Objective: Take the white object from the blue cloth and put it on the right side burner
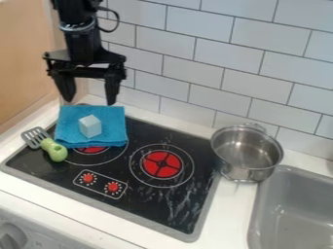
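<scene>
Camera view: spread tool (pixel 90 100) near cloth edge (pixel 98 108)

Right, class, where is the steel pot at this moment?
In the camera view, the steel pot stands at the right, on the white counter between the black stovetop and the grey sink.

From where I'm standing it's bright in here, with a soft, fairly even light. The pale wall tiles (pixel 257 73) and the white bench (pixel 228 219) catch plenty of it, and shadows stay faint. The top of the white block (pixel 90 126) looks a touch lighter than its sides, so some light seems to fall from above. Whitish streaks show on the dark, glossy stove top (pixel 153 206); glare or smears, I can't tell. The metal pot (pixel 246 153) gleams in patches, while the black arm (pixel 83 41) shows little detail.
</scene>
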